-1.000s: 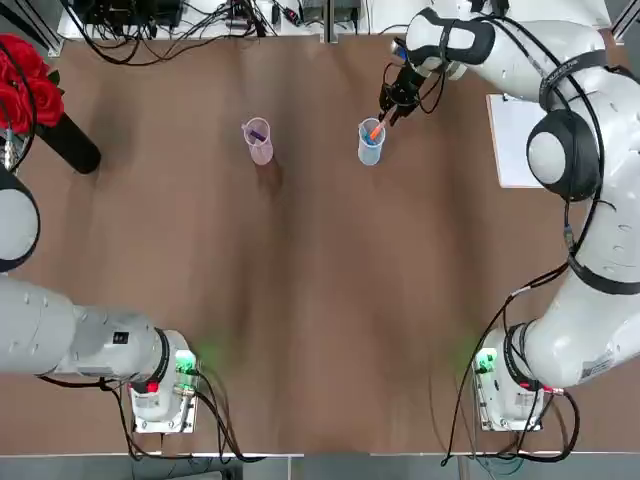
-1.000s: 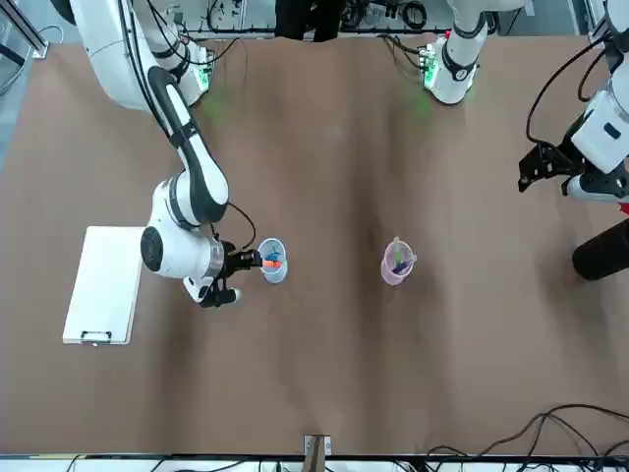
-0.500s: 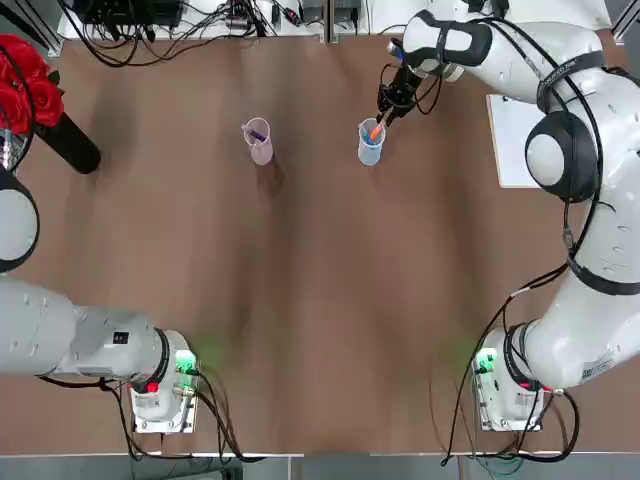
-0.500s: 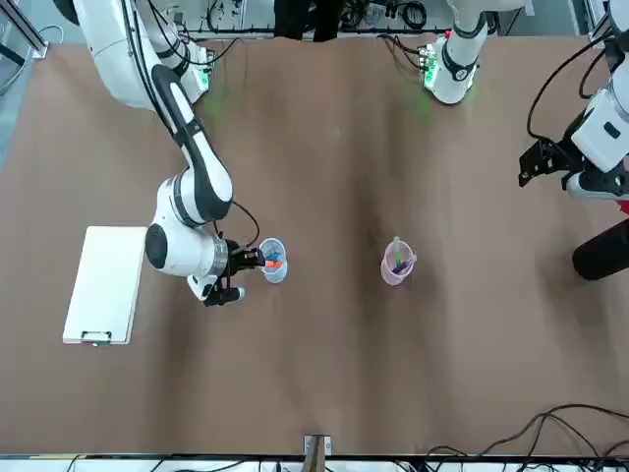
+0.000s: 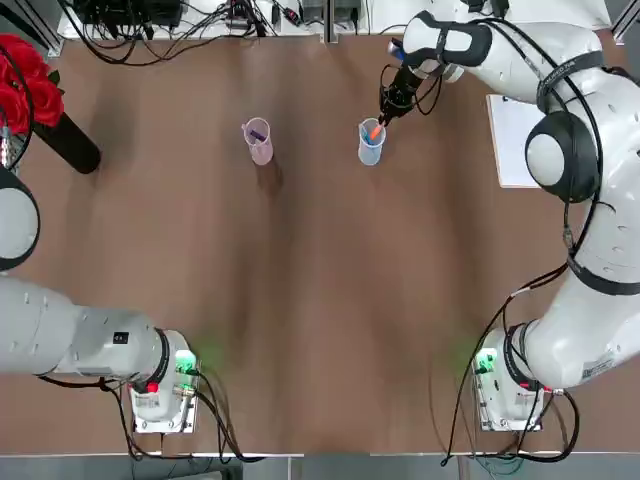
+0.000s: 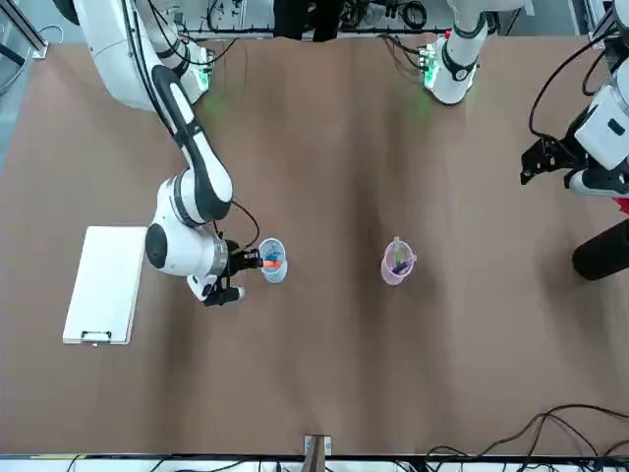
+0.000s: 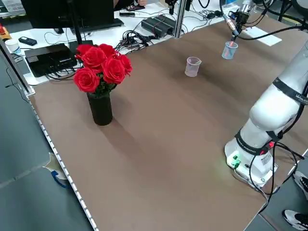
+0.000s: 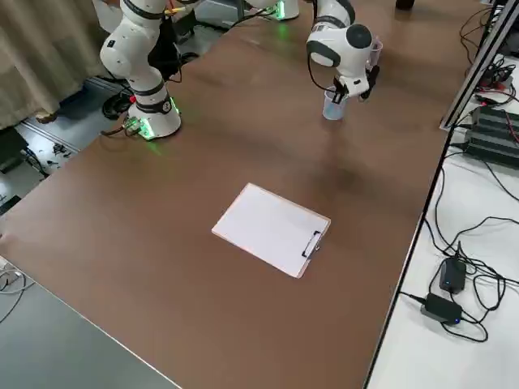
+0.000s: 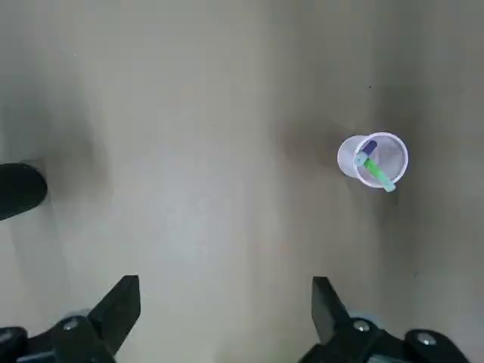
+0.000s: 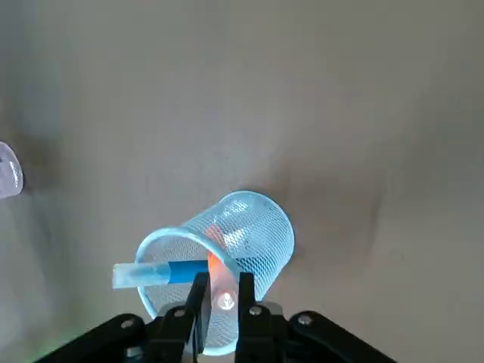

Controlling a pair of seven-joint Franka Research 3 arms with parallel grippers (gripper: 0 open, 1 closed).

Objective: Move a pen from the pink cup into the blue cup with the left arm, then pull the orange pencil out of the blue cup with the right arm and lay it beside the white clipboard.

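Right gripper [image 10: 220, 296] jaws clamped on orange pencil [image 10: 215, 266] in blue cup [image 10: 227, 261] — left gripper [image 9: 225, 311] jaws wide

The surface [image 5: 300, 300] looks like smooth brown wood with a dull, matt top. The blue cup [image 10: 227, 257] is see-through plastic with a tiny net pattern, and the pink cup [image 9: 373, 159] is clear, thin plastic too. The arms wear shiny white plastic shells [image 5: 560, 60], the black fingers [image 10: 198, 299] look matt, and the white clipboard [image 8: 272, 227] looks flat and smooth with a little metal clip.
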